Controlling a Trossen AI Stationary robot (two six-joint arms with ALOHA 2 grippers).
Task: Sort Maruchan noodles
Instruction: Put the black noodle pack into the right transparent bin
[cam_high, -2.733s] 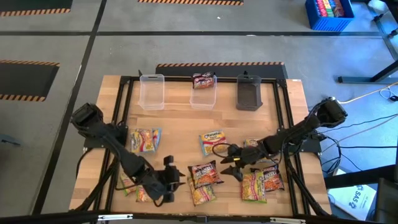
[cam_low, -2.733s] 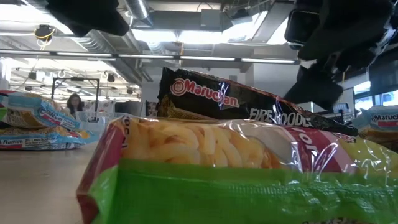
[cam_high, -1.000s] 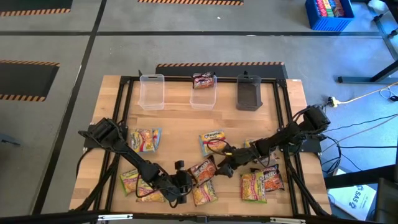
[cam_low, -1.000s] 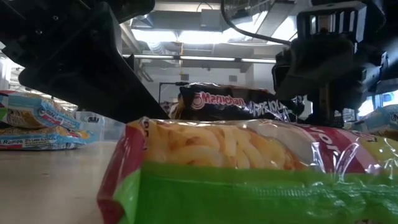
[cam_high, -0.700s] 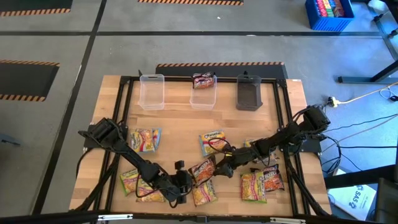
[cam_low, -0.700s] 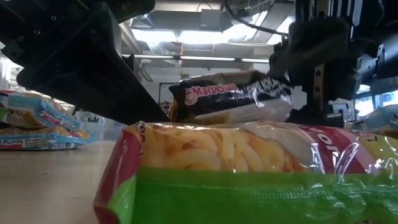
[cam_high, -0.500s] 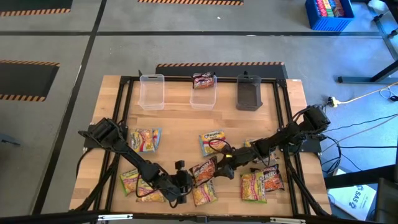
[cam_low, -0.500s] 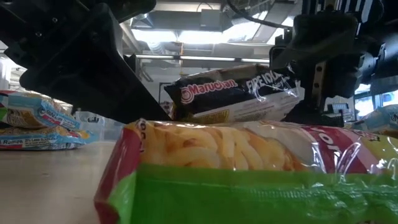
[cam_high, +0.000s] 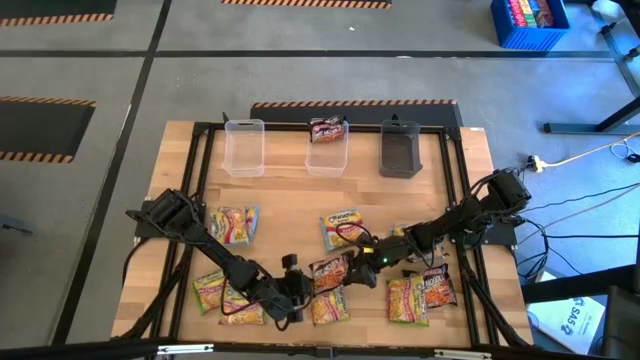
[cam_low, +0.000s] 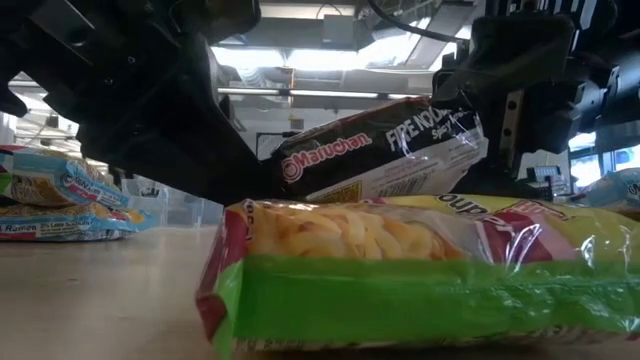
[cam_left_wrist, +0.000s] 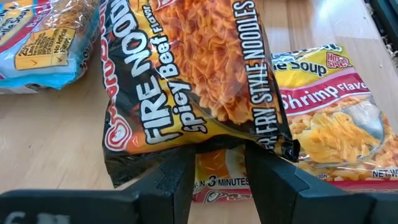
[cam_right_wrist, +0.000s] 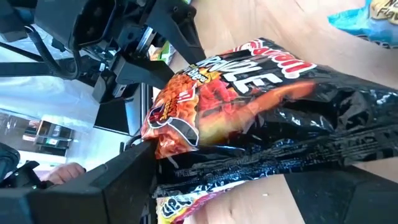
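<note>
A dark maroon Maruchan packet (cam_high: 330, 270) (cam_low: 380, 150) (cam_left_wrist: 193, 81) (cam_right_wrist: 249, 118) is near the table's near edge, between both grippers. My right gripper (cam_high: 358, 268) (cam_right_wrist: 230, 175) is shut on its right end. My left gripper (cam_high: 298, 283) (cam_left_wrist: 221, 163) is open at the packet's left end. Its fingertips are hidden under that end. A yellow-green packet (cam_low: 400, 280) (cam_high: 326, 307) lies flat just in front of the dark one. The yellow-green one is a shrimp packet. My right gripper holds the dark packet by its right end (cam_low: 462, 128), along the sealed edge (cam_right_wrist: 261, 158). The fingers (cam_low: 510, 110) come in from the side at a low slant. The packet is tilted, with the held end raised and the left end (cam_low: 292, 170) low. My left gripper may touch the packet's underside; the packet hides this.
Along the far edge stand two clear tubs (cam_high: 244, 147) (cam_high: 327, 155) and a dark grey tub (cam_high: 400, 150). A dark packet (cam_high: 328, 128) sits in the middle tub. Other packets lie at left (cam_high: 232, 225), centre (cam_high: 342, 228), near left (cam_high: 210, 292) and near right (cam_high: 420, 295).
My right gripper has risen slightly, taking the dark packet's right end up with it. The packet lay nearly level and now tilts with its left end lower. In the low view, the yellow-green packet in front has slid toward the table's right.
</note>
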